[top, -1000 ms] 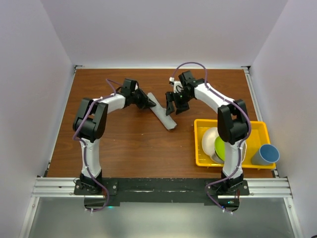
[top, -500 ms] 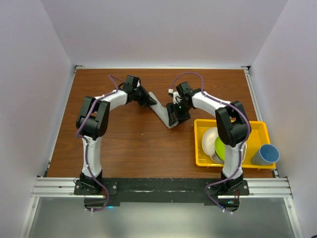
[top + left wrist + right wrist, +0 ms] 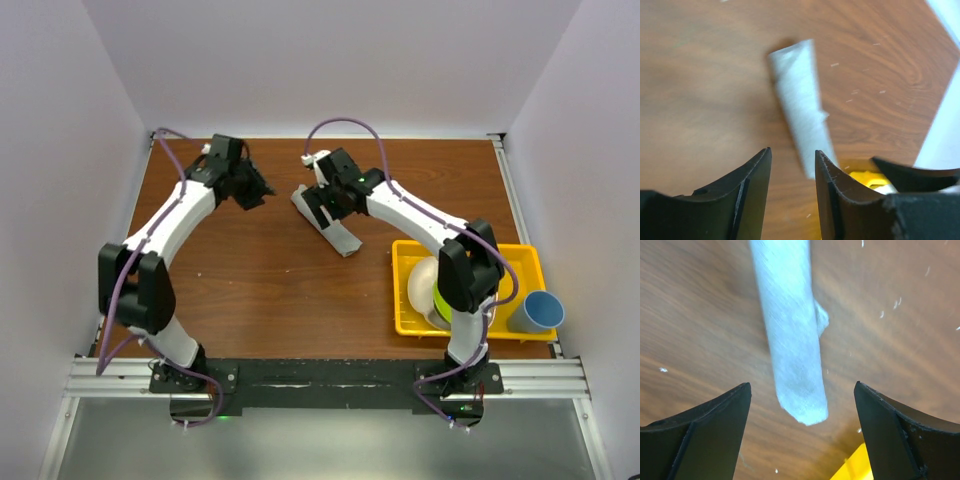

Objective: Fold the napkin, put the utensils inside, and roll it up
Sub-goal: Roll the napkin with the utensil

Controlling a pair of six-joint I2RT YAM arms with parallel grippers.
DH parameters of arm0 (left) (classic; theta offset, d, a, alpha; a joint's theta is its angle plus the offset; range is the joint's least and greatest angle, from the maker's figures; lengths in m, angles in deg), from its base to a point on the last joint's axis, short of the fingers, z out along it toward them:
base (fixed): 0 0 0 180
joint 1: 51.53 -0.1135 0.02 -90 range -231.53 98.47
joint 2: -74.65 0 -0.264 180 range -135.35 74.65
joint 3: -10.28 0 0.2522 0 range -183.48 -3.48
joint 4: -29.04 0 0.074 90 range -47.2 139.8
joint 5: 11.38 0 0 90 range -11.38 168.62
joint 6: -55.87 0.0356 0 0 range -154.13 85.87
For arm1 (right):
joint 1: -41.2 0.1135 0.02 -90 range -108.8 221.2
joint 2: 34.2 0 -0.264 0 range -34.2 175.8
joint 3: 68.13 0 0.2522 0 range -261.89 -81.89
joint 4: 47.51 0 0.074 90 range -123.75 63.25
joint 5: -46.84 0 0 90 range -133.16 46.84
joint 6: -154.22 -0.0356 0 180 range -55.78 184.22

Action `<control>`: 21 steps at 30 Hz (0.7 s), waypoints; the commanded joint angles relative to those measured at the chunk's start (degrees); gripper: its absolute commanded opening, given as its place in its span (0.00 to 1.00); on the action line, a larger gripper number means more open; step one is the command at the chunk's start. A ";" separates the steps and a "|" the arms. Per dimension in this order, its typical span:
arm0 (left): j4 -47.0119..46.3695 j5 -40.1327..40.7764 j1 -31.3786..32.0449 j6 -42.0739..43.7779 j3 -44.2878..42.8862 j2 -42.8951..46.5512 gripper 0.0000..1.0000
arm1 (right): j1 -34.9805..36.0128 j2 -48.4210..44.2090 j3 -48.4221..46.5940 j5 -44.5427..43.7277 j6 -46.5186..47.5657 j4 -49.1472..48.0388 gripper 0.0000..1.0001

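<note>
A yellow tray [image 3: 403, 300] is set at the counter's [image 3: 270, 290] right edge; beyond, the rolled napkin [image 3: 342, 240] is laid flat mid-counter, its far end overhung by the right gripper [image 3: 320, 208], jaws wide apart; the left gripper [image 3: 257, 189] is held near the far-left corner, jaws parted.

— What does everything stand on?
— A table [image 3: 260, 290] with a brown wood-grain top. The close views show pale flecks scattered over it.
— And around it?
— Plain white walls close it in on three sides: a back wall [image 3: 330, 60], a left wall [image 3: 60, 150] and a right wall [image 3: 590, 100].
— The near edge?
— A silver metal rail [image 3: 320, 372] runs across it, with a dull grey surface [image 3: 320, 440] below. The light is even and the shadows are faint.
</note>
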 commanded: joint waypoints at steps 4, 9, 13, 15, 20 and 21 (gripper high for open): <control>2.93 1.93 -6.90 3.48 17.72 12.64 0.45 | 6.90 10.19 -11.96 -16.27 7.99 0.77 0.84; 3.02 1.24 -9.02 5.77 23.27 17.04 0.45 | 8.14 14.34 -16.19 -18.48 8.61 1.49 0.75; 2.06 -0.26 -9.11 6.30 25.64 17.83 0.43 | 8.31 16.27 -17.16 -19.01 8.87 1.13 0.70; 1.53 -1.31 -9.11 6.13 26.78 18.10 0.43 | 8.40 17.24 -17.24 -18.49 8.96 1.31 0.67; 1.09 -2.37 -9.11 5.95 26.53 17.75 0.43 | 8.31 18.56 -16.37 -17.43 8.70 0.96 0.63; 1.00 -2.28 -9.20 6.04 26.35 17.66 0.43 | 8.31 18.65 -16.19 -16.73 8.61 0.87 0.63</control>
